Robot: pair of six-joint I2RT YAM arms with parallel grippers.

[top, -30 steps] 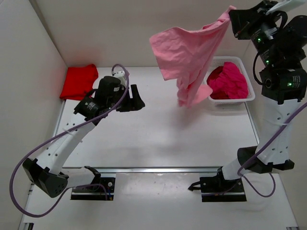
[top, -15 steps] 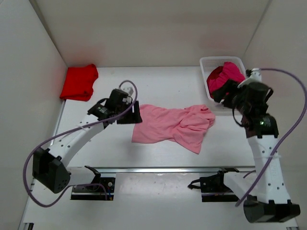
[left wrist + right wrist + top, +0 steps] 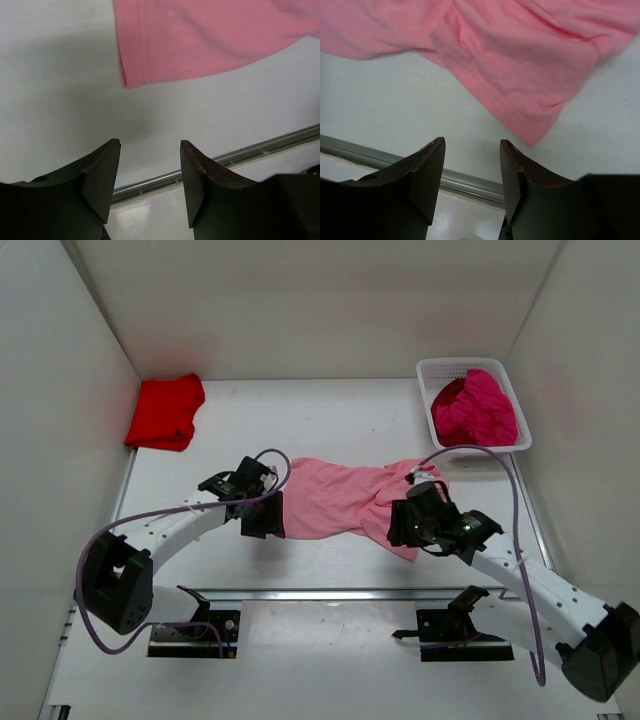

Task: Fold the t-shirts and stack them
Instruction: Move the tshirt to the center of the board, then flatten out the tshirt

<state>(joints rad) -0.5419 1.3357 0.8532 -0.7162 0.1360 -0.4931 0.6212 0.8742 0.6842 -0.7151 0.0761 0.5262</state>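
Note:
A light pink t-shirt (image 3: 340,500) lies crumpled across the middle of the table. Its left hem corner (image 3: 131,75) shows in the left wrist view and a rumpled lower fold (image 3: 520,60) in the right wrist view. My left gripper (image 3: 268,525) (image 3: 150,150) hovers open and empty just near of the shirt's left corner. My right gripper (image 3: 400,530) (image 3: 472,147) stands open and empty by the shirt's near right fold. A folded red t-shirt (image 3: 165,412) rests at the back left. Magenta t-shirts (image 3: 478,408) fill the basket.
The white mesh basket (image 3: 425,370) stands at the back right against the wall. A metal rail (image 3: 340,592) runs along the table's near edge, close under both grippers. White walls close in the left, back and right sides.
The right gripper, which held the pink t-shirt high in the air, let it go. The shirt now lies on the table. Both arms came down to its near edge.

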